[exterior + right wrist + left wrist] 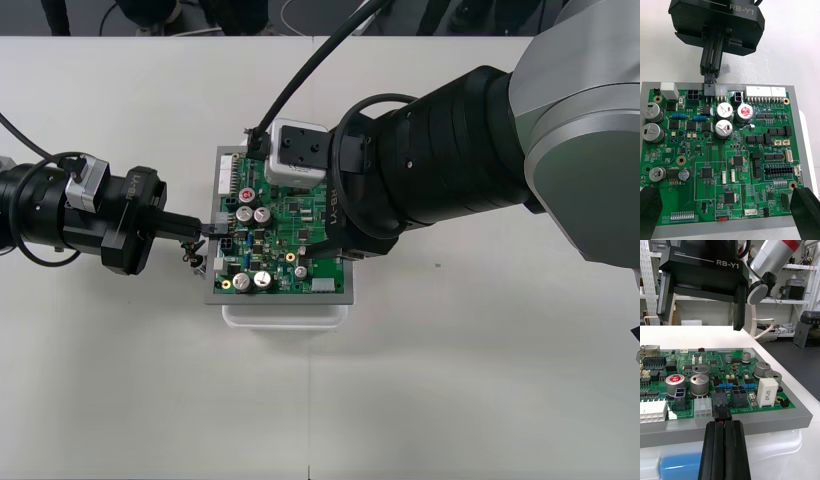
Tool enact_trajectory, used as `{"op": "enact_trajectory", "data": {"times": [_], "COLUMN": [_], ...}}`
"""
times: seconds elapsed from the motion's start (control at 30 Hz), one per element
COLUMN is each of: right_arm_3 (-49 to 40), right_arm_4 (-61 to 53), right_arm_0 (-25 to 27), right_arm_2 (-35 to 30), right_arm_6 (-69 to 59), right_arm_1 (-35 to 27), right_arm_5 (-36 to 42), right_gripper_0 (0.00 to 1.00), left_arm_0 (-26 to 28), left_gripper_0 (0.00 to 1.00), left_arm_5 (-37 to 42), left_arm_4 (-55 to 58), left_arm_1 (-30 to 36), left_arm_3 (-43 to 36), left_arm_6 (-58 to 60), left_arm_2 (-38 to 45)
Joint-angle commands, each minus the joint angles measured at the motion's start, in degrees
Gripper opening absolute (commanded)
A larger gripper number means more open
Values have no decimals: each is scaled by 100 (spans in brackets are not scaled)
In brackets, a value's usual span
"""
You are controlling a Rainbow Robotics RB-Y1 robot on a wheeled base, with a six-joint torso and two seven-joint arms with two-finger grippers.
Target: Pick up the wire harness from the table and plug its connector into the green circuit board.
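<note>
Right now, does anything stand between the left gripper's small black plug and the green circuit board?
Nothing visible does. The left gripper holds the small black plug at the edge connectors of the green circuit board; the open right gripper hovers above it.

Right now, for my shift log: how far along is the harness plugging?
Done: pickup; the left gripper has its jaws shut on the plug. In hand: the plug is held at the edge of the green circuit board; whether it is seated I cannot tell. Left: confirm seating, release. The right gripper hovers open above the board.
</note>
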Motion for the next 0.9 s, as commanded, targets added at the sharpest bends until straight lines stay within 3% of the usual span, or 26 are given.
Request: {"op": "enact_trajectory", "data": {"times": [0.03,0.43,0.47,0.53,0.63,0.73,0.9], "right_arm_3": [-192,-183,-192,-192,-192,-192,-192], "right_arm_4": [-27,-27,-27,-35,-62,-88,-123], "right_arm_0": [36,36,36,36,36,36,36], "right_arm_2": [-180,-180,-171,-180,-180,-180,-188], "right_arm_6": [137,155,146,163,172,181,190], "right_arm_1": [74,65,65,57,39,22,-14], "right_arm_5": [6,6,6,6,6,6,6], "right_gripper_0": [100,100,100,100,100,100,100], "left_arm_0": [-294,-286,-286,-294,-286,-286,-312], "left_gripper_0": [0,1,6,36,55,61,63], "left_arm_5": [-178,-178,-178,-178,-178,-178,-178], "left_arm_4": [-20,41,50,85,138,164,191], "left_arm_1": [-54,86,95,148,218,244,253], "left_arm_3": [-25,-8,-8,19,54,168,379], "left_arm_6": [-288,-261,-261,-244,-244,-244,-253], "left_arm_2": [16,16,16,16,16,16,16]}}
